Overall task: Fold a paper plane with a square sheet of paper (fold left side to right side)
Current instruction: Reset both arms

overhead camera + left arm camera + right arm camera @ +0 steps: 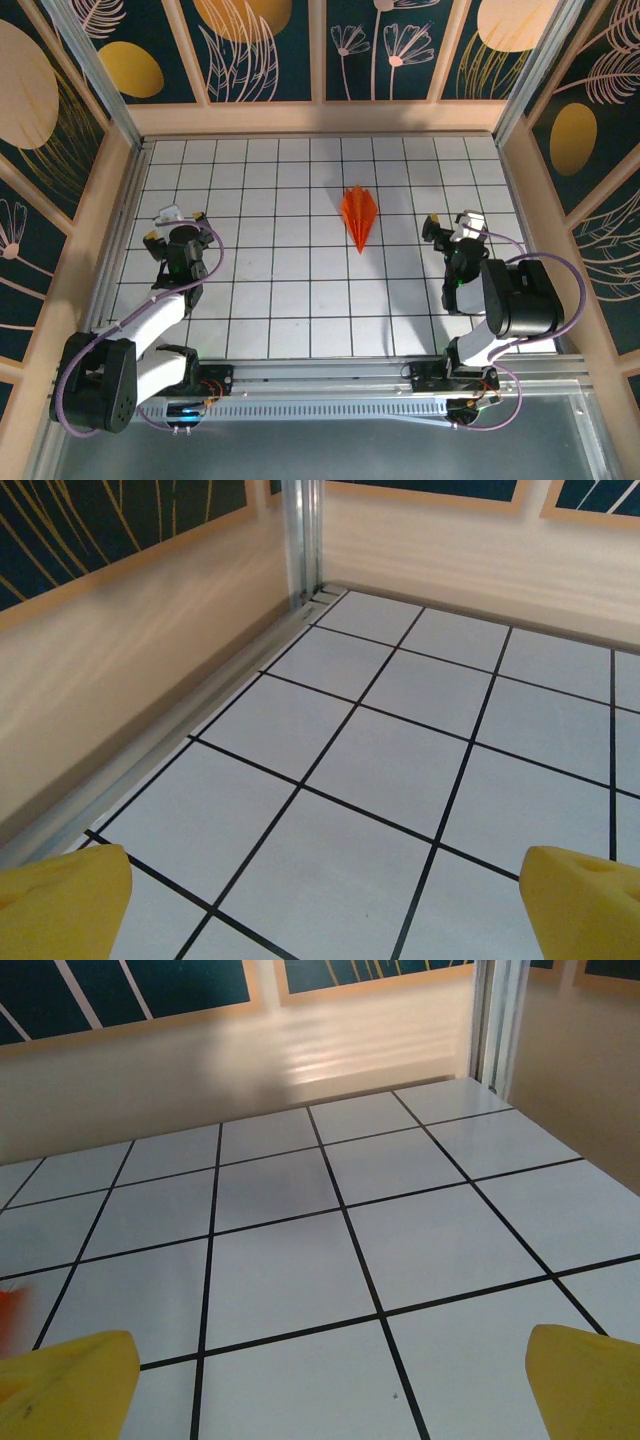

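Toward far edge of worktop [280,180], right of centre: plane [359,215], bright orange paper, narrow creased dart, tip toward near edge, on glossy white tiles with black grid lines. Crease detail too small to read. Left gripper [176,226] near left edge, yellow pads [60,905] wide apart, empty. Right gripper [455,226] near right edge, likewise wide, empty. Wrist views cut pads off at corners. Orange blur [6,1315] at right wrist view's left margin, unidentifiable.
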